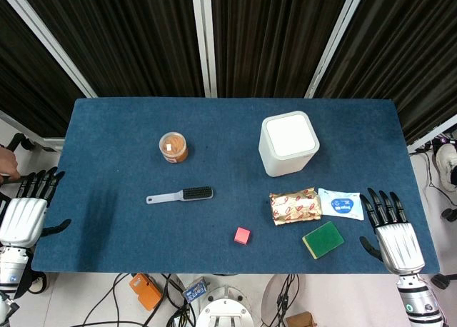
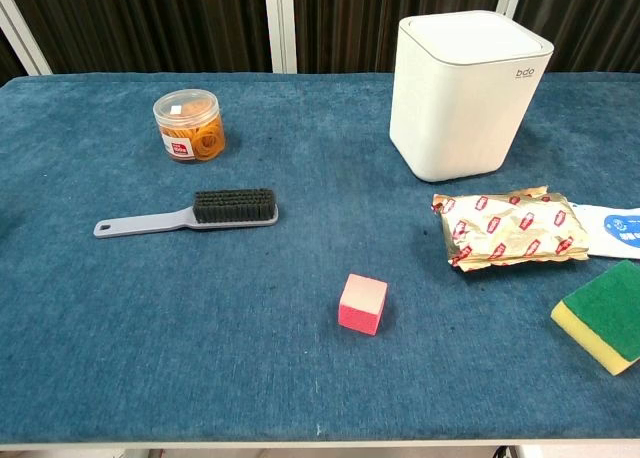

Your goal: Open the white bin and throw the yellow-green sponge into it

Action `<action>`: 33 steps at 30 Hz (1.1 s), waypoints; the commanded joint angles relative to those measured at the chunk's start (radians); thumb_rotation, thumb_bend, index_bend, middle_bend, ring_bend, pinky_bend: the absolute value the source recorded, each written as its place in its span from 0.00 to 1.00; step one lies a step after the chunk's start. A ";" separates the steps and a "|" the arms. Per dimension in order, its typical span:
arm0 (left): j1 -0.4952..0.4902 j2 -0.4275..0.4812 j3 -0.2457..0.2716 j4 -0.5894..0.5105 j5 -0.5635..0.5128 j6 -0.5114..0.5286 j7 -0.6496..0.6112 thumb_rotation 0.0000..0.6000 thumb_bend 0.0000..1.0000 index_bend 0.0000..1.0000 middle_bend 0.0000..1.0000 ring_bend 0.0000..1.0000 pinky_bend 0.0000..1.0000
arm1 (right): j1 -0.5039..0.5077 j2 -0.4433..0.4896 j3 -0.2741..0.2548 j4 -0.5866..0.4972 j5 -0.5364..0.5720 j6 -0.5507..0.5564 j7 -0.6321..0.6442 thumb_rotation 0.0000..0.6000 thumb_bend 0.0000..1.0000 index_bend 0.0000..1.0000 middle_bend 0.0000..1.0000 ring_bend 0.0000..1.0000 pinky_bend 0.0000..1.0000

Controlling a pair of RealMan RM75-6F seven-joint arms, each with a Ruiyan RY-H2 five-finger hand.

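Two hands rest at the lower corners of the head view: the left hand [image 1: 25, 216] and the right hand [image 1: 391, 234], both with fingers spread and holding nothing. The white bin [image 1: 288, 143], lid closed, stands upper right of centre. The yellow-green sponge [image 1: 323, 239] lies lower right, just left of the right hand, below a snack packet [image 1: 294, 205].
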 commanded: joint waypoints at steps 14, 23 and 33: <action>-0.014 0.006 -0.003 0.001 0.000 -0.021 -0.009 1.00 0.09 0.00 0.00 0.00 0.00 | 0.346 0.034 0.283 -0.183 0.257 -0.414 -0.140 1.00 0.36 0.00 0.10 0.00 0.00; -0.011 0.012 -0.003 0.007 -0.001 -0.017 -0.029 1.00 0.09 0.00 0.00 0.00 0.00 | 0.490 -0.012 0.335 -0.198 0.484 -0.542 -0.306 1.00 0.36 0.00 0.22 0.00 0.00; -0.011 0.010 0.000 0.006 0.005 -0.017 -0.023 1.00 0.09 0.00 0.00 0.00 0.00 | 0.546 -0.023 0.302 -0.155 0.571 -0.612 -0.265 1.00 0.36 0.00 0.27 0.00 0.00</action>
